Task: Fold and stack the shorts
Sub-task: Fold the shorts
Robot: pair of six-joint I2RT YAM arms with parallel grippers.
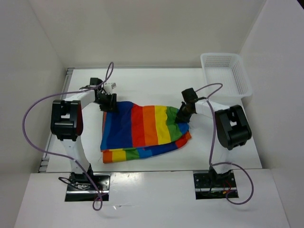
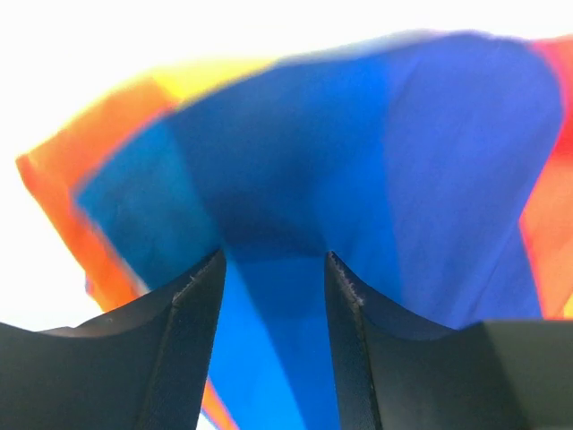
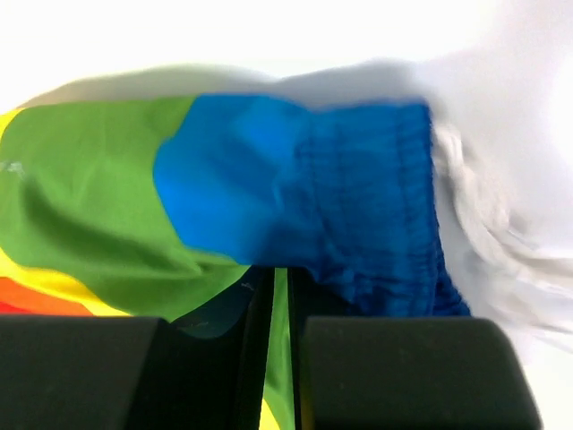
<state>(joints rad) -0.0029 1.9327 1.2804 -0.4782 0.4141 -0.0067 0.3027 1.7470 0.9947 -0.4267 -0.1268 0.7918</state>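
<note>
- Presently, shorts [image 1: 145, 130]: rainbow-striped, lying mid-table [image 1: 152, 85], one layer lapped over another along the near edge.
- Right fingers [image 3: 224, 358]: nearly together, nipping green cloth beside the blue waistband at the right end.
- Left fingers [image 2: 192, 313]: apart, with blue cloth filling the gap at the far left corner; they no longer pinch it.
- Step, as judged: letting go of both ends after a fold.
- Next move calls for: opening the right fingers too, so that both ends are let go.
- Basket [image 1: 225, 73]: far right, well apart.

The shorts [image 1: 142, 128] are soft matt cloth (waistband gathered, ribbed), the basket [image 1: 228, 71] white plastic mesh.
</note>
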